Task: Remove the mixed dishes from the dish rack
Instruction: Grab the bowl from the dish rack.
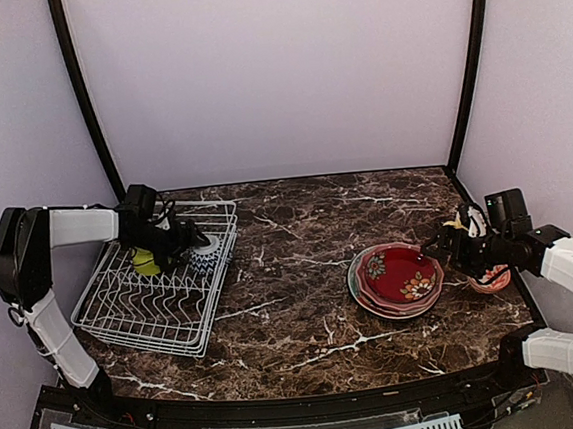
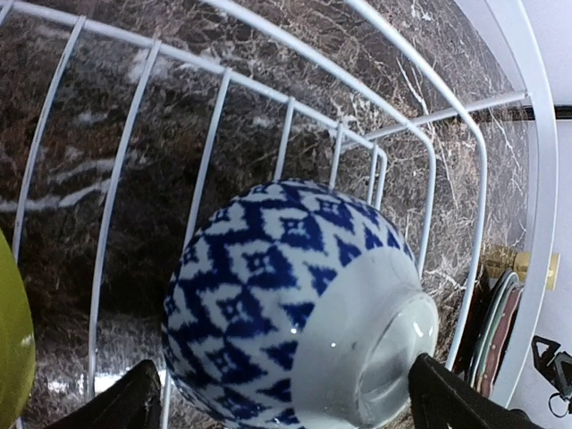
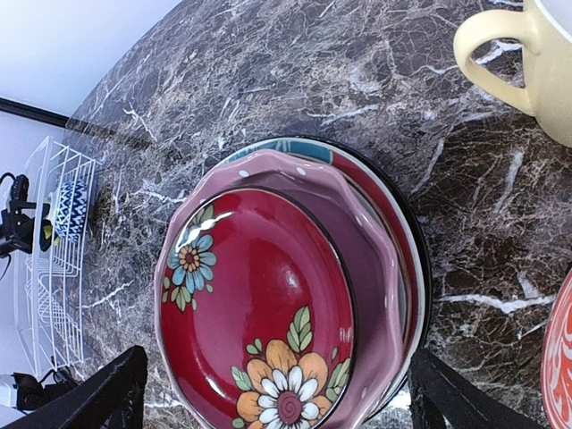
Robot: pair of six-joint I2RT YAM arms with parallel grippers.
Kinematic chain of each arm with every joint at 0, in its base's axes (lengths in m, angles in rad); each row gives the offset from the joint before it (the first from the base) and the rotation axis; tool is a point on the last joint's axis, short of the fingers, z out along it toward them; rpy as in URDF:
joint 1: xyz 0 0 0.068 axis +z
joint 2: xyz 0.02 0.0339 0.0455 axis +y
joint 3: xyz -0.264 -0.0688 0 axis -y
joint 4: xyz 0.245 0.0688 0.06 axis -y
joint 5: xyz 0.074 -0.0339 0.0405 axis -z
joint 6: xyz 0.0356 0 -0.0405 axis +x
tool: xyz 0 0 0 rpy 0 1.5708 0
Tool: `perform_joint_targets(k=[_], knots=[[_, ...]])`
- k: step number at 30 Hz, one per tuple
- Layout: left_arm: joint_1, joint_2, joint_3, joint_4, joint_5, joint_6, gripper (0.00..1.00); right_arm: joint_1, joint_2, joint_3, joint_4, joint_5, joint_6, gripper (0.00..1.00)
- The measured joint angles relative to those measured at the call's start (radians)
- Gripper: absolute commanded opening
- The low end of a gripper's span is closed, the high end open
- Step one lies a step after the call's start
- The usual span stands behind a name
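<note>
The left wrist view shows the left gripper released, straddling the blue-white bowl. Right wrist view: right gripper released over plates, mug upper right.

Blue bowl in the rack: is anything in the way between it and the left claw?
Nothing visible is. The left claw is open, with one finger on each side of the blue bowl, which sits upside down in the white rack. The green bowl sits off to one side, not between them.
</note>
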Motion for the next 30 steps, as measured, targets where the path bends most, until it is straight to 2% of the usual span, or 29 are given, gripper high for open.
perform_joint_targets(k=[4,9,17,22,30], knots=[[0.000,-0.065,-0.070,-0.004,0.004,-0.029,0.99,0.000,0.000,-0.002,0.006,-0.002,0.001,0.99],[-0.012,-0.129,-0.130,0.045,0.002,-0.135,0.99,0.000,0.002,-0.010,0.025,-0.014,0.005,0.99],[-0.036,-0.143,-0.121,0.034,-0.067,-0.267,0.99,0.000,-0.003,-0.012,0.032,-0.020,0.004,0.99],[-0.054,-0.124,-0.090,0.034,-0.073,-0.322,0.99,0.000,-0.011,-0.021,0.037,-0.021,0.005,0.99],[-0.064,0.013,-0.029,0.063,0.002,-0.371,0.95,0.000,-0.026,-0.025,0.036,-0.020,0.005,0.99]])
